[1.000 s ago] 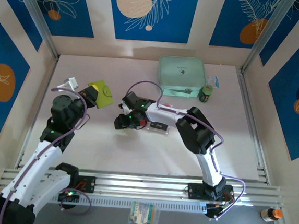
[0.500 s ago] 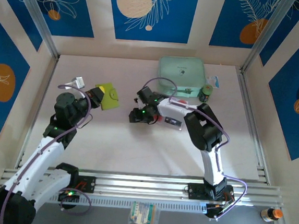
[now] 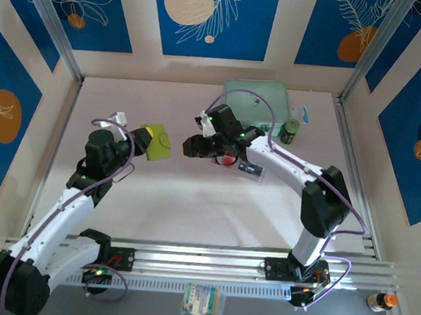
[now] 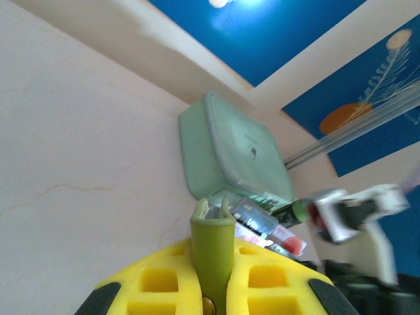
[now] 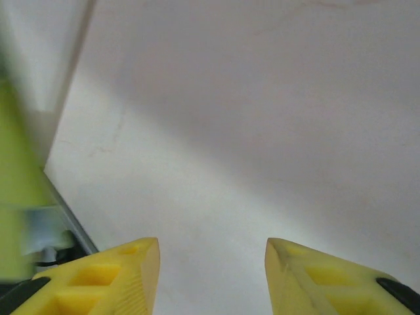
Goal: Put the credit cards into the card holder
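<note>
I see my left claw (image 4: pixel 211 283) clamped on the small olive-green snap wallet (image 3: pixel 159 141) above the pale bench (image 3: pixel 192 200). My right claw (image 5: pixel 211 262) stands apart, empty, near a small dark flat credit card (image 3: pixel 250 170).

The left arm (image 3: pixel 60 212) and the right arm (image 3: pixel 287 164) have white links and black joint housings. A thin purple cable (image 3: pixel 240 93) loops along each one, and small green lights (image 3: pixel 85 179) glow on some joints. The left gripper (image 4: pixel 212 266) and the right gripper (image 5: pixel 213 262) have yellow plastic fingers (image 5: pixel 125 272) with square hollows and black bases
</note>
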Motion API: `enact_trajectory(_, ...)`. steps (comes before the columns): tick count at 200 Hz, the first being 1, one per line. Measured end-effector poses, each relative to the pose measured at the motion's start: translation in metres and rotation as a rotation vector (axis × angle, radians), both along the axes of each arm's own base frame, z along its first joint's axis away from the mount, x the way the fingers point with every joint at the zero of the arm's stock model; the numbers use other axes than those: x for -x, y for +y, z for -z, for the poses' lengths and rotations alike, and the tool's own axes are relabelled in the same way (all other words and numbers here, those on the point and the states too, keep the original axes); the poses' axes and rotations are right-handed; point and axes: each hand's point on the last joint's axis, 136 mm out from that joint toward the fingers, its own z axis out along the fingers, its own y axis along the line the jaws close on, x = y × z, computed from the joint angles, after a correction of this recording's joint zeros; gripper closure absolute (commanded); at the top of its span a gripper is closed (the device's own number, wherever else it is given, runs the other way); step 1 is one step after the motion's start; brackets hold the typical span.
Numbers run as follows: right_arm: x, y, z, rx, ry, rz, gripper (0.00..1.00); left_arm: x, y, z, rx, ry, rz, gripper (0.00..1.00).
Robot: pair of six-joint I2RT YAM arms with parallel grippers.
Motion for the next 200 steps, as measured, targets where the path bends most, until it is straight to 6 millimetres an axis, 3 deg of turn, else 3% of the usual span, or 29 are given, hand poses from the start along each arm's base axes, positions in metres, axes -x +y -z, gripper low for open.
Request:
enact_trajectory(22,0.006,0.008,-0.020,0.005,-0.041,0.014,0.48,0.002,-0.008,0.007,-0.039,0.028,0.008,1.00)
enact_trajectory(62,0.014,0.020,-0.030,0.024,-0.068,0.024,0.47,0.003,-0.019,0.019,-0.062,0.064,0.015,1.00)
enact_trajectory(119,0.021,0.029,-0.031,0.025,-0.066,0.023,0.47,0.002,-0.024,0.016,-0.024,0.067,0.011,1.00)
enact_trajectory(200,0.014,0.037,-0.019,0.042,-0.061,0.038,0.48,0.003,-0.033,0.015,-0.008,0.063,0.024,1.00)
